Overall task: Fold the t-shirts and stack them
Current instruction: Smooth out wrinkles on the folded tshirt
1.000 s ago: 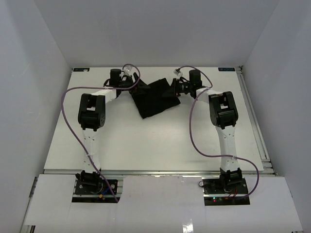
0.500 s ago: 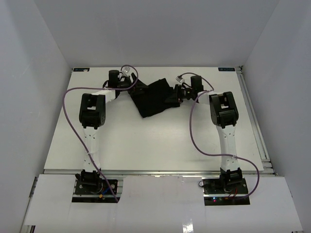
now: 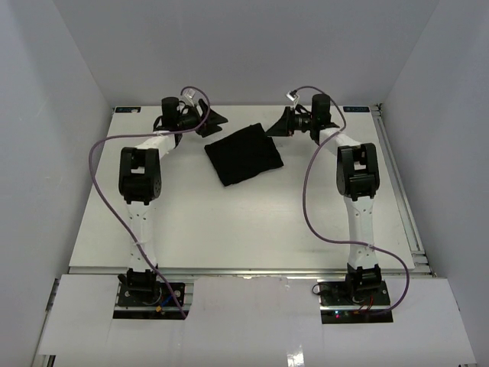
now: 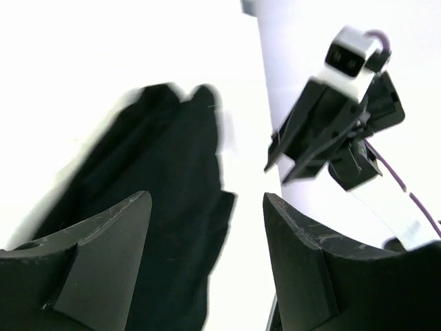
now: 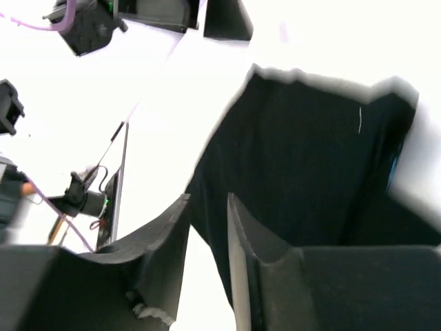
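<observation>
The black t-shirt (image 3: 244, 155) lies folded into a rough square at the far middle of the white table (image 3: 229, 222). My left gripper (image 3: 216, 117) hangs above the table just left of the shirt's far corner, open, with nothing between its fingers. In the left wrist view the gripper (image 4: 207, 200) shows wide-set fingers over the t-shirt (image 4: 151, 207). My right gripper (image 3: 276, 126) hovers off the shirt's far right corner. The right wrist view shows this gripper (image 5: 209, 207) with a narrow empty gap between its fingers, and the t-shirt (image 5: 310, 165) beyond.
Purple cables (image 3: 309, 199) loop from both arms over the table. A metal rail (image 3: 399, 191) runs along the table's right edge. White walls close in the back and sides. The right arm's gripper (image 4: 324, 131) appears in the left wrist view.
Both grippers have drawn away from the shirt's edges, the left one to the left and the right one to the right, both toward the far edge. The shirt now lies flat, free of both.
</observation>
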